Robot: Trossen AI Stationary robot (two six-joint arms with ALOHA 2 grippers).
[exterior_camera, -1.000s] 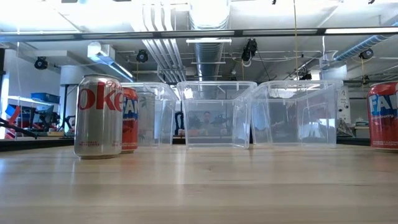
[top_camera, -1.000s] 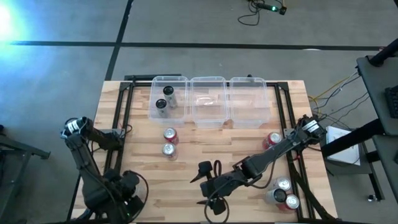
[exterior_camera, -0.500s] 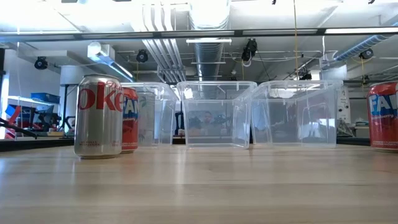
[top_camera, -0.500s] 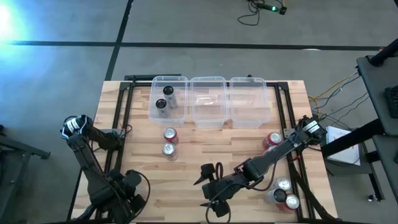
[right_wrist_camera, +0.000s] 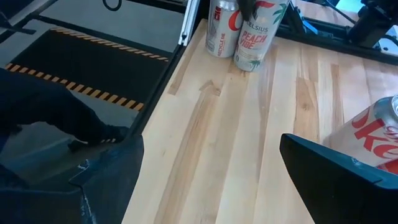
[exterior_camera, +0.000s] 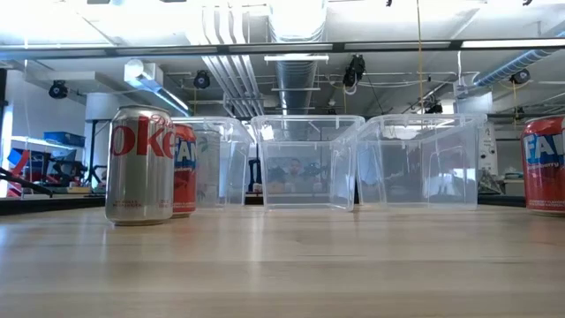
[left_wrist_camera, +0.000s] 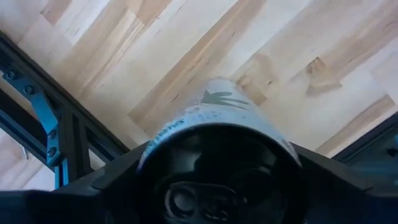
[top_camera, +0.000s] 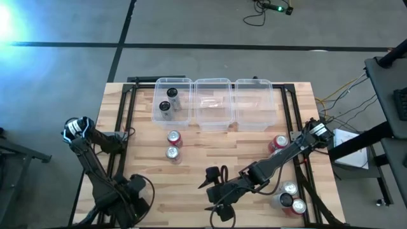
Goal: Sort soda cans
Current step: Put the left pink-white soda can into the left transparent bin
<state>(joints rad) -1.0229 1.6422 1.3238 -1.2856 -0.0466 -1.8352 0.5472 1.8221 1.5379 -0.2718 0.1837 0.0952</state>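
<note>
We see the left hand (top_camera: pixel 130 189) over the counter's (top_camera: pixel 210 149) near left corner, closed on a pale can (left_wrist_camera: pixel 214 118) that fills the space between its dark fingers (left_wrist_camera: pixel 74 193). The right hand (top_camera: pixel 215 184) hangs near the middle of the near edge, spread wide and empty.

The main risk, as we judge it, is that the pale can slips or tips. It sits close to the counter's edge, so a loose hold could send it off onto the frame. A second risk is a clash of arms, since the right hand points toward the left arm's corner. A swing there could also knock over the standing silver can.

Only the wrist views show the held can; from above, the arm hides it. Only the right wrist view shows that standing can at the counter's corner. The high view shows two black cans (top_camera: pixel 165 108) inside the left bin (top_camera: pixel 173 79), a red can (top_camera: pixel 174 137) touching a silver can (top_camera: pixel 172 153) before it, another red one (top_camera: pixel 280 142) by the right edge, and a cluster (top_camera: pixel 289 197) at the near right corner. The low view reads labels but shows neither hand.
</note>
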